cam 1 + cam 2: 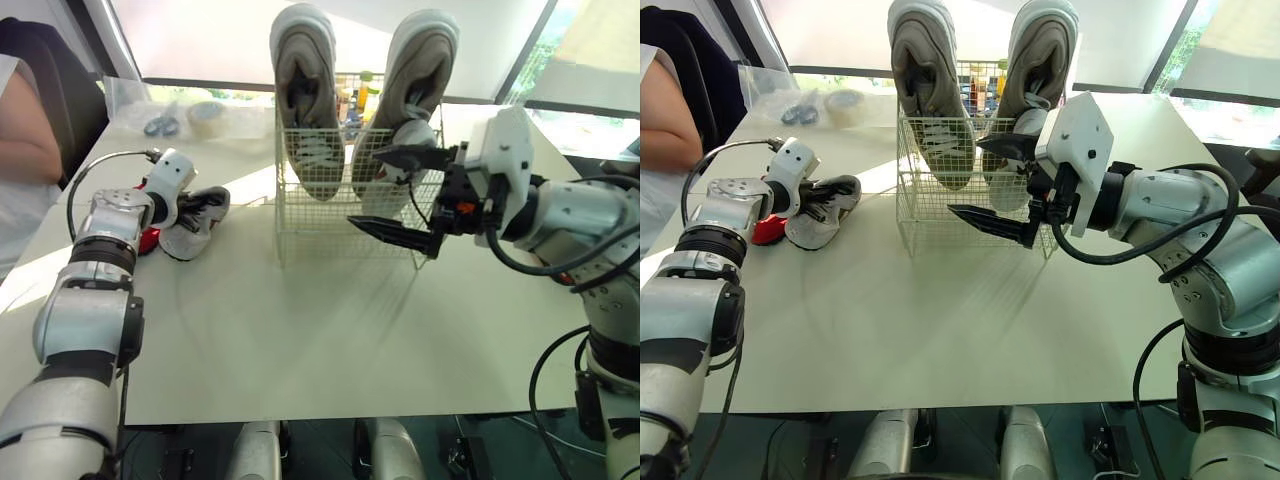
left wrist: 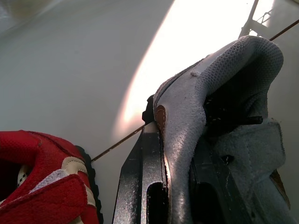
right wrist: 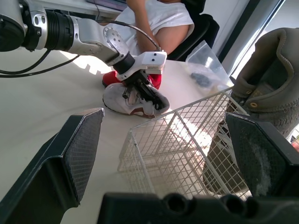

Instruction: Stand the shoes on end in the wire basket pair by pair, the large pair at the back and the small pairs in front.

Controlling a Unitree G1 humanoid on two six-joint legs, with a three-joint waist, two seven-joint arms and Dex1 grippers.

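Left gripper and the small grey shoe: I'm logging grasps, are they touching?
Touching. In the left wrist view the left gripper pinches the collar of the small grey shoe between its fingers.

Large pair (image 1: pixel 305 100) on end, inside my wire basket (image 1: pixel 300 235); left of it on the tabletop (image 1: pixel 300 340), a small shoe (image 1: pixel 195 222), second small shoe (image 1: pixel 150 240) just beside, farther left.

left arm (image 1: pixel 95 255) reaching forward, wrist turned inward | left gripper (image 1: pixel 193 208) clamped onto the small grey shoe (image 1: pixel 180 241) | right arm (image 1: pixel 572 215) bent, forearm pointing across to the left | right gripper (image 1: pixel 364 188) spread wide, one finger above the other
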